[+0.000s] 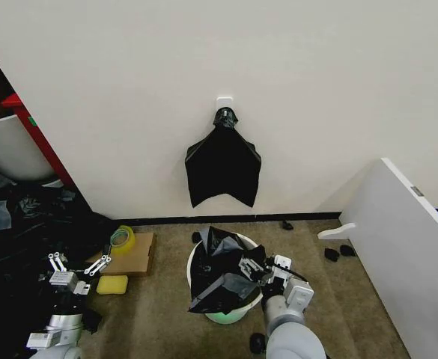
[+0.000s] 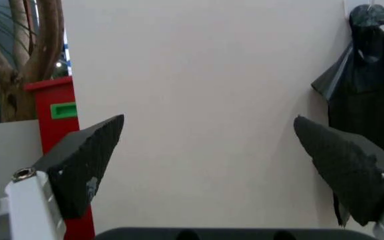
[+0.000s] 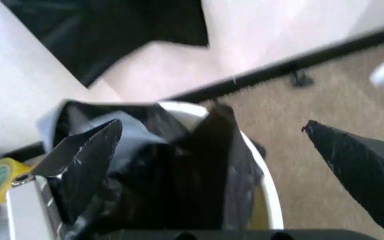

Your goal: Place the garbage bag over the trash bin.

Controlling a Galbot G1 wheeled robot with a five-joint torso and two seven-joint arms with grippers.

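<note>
No brand, label or writing can be read anywhere in these frames. The trash bin (image 1: pixel 233 313) stands upright on the carpet in the lower centre of the head view, its mouth facing up. The garbage bag (image 1: pixel 222 271) lies crumpled over the bin's mouth, bunched toward the left and front rim and spilling down the outside there; white rim shows bare at the back and right. The right claw (image 1: pixel 267 274) sits at the bin's right rim, just beside the bag, jaws spread wide and released in the right wrist view (image 3: pixel 212 150). The left claw (image 1: pixel 78 263) is parked in the lower left, well apart from the bin, also open (image 2: pixel 209 150), facing the wall.
</note>
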